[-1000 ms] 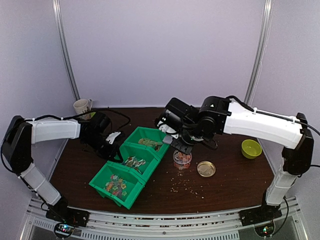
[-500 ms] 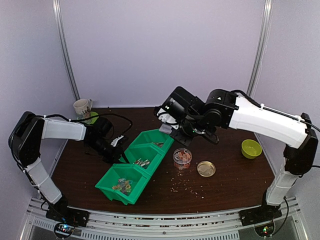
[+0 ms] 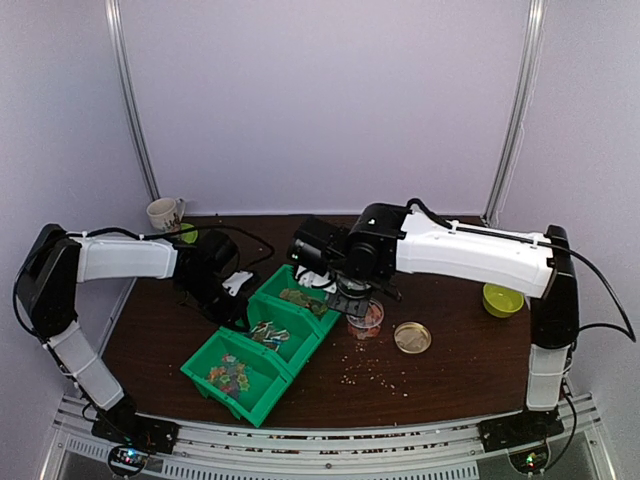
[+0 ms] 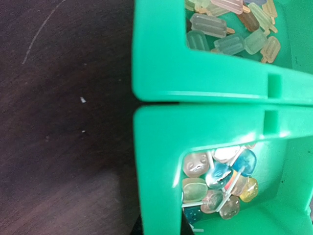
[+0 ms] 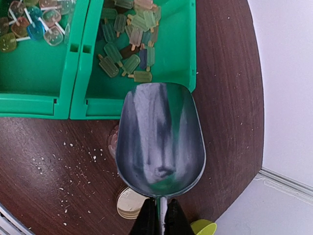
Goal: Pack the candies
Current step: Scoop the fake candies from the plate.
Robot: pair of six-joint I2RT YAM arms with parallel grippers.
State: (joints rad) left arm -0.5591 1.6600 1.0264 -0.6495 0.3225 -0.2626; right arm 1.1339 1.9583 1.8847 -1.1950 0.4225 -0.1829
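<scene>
The candies lie in a green three-compartment bin (image 3: 262,352): popsicle-shaped ones (image 5: 128,55) in the end compartment, lollipops (image 4: 220,185) in the middle one, and mixed-colour ones (image 3: 230,374) in the nearest. More candies fill a small clear jar (image 3: 365,318) beside the bin. My left gripper (image 4: 164,227) is shut on the bin's outer wall (image 4: 156,161), one dark finger on each side. My right gripper (image 5: 161,220) is shut on the handle of an empty metal scoop (image 5: 160,142). The scoop hangs over the bin's edge and covers most of the jar.
A round gold lid (image 3: 412,338) lies right of the jar, with pale crumbs (image 3: 375,372) scattered on the dark table in front. A yellow-green bowl (image 3: 502,298) sits at the far right and a mug (image 3: 165,213) at the back left.
The right arm has dipped slightly with the scoop, staying over the bin's end compartment and the jar. The left gripper has shifted the bin slightly, right and then back.
</scene>
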